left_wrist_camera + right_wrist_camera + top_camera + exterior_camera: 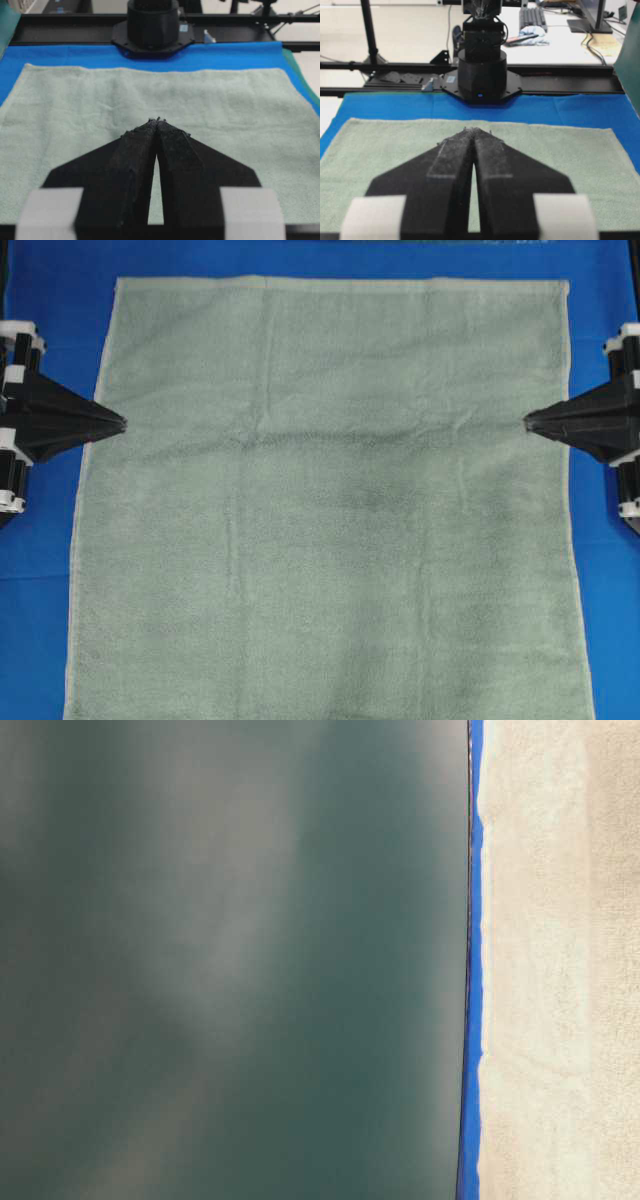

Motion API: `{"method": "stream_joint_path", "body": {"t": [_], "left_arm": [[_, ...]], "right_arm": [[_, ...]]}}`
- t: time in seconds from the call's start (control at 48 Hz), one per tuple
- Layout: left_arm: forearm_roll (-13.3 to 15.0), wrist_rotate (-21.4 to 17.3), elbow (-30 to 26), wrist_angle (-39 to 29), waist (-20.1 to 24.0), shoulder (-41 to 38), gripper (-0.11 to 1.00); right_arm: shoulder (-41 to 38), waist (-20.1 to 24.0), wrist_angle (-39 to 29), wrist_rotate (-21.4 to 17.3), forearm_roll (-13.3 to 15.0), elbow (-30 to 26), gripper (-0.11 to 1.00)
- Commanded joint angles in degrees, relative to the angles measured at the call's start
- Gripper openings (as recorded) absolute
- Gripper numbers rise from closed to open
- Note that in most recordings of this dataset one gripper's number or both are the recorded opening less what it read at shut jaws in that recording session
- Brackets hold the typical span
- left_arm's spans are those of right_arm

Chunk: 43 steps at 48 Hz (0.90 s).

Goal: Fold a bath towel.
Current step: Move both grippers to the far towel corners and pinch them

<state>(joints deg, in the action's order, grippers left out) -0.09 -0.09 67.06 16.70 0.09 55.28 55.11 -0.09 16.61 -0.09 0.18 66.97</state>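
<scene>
The bath towel [330, 510] lies spread flat, pale sage green, covering most of the blue surface; its near end runs past the bottom of the overhead view. My left gripper [122, 425] hovers at the towel's left edge, fingertips together, shut on nothing. My right gripper [528, 422] stands at the right edge, likewise shut and empty. In the left wrist view the left gripper [158, 120] points out over the towel [240, 115]. The right wrist view shows the right gripper [473, 130] above the towel [570, 155]. In the table-level view the towel [560, 960] fills the right side.
A bright blue cloth [50, 340] covers the table under the towel and shows as a border around it. The opposite arm's black base [481, 75] stands beyond the towel's far edge, with a black rail behind it. A blurred dark surface [230, 960] fills most of the table-level view.
</scene>
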Motion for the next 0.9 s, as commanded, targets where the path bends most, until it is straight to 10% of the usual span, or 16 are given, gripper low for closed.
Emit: {"method": "stream_joint_path", "body": {"t": [0.0, 0.583, 0.687, 0.875], "left_arm": [[0.3, 0.3, -2.0, -1.5, -2.5, -1.1, 0.00], [0.0, -8.4, -15.5, -28.7, 19.1, -9.6, 0.02], [0.0, -12.7, -16.3, -31.3, 22.9, -13.4, 0.24], [-0.9, -17.4, -19.2, -35.9, 29.4, -22.1, 0.78]], "right_arm": [[-0.1, 0.1, -0.2, -0.3, -0.3, -1.6, 0.00], [-13.3, -25.7, -46.8, 1.3, 5.4, -20.0, 0.01], [-17.7, -30.2, -49.8, 1.8, 8.5, -20.7, 0.07], [-25.8, -36.0, -52.3, 2.3, 14.4, -22.6, 0.61]]}}
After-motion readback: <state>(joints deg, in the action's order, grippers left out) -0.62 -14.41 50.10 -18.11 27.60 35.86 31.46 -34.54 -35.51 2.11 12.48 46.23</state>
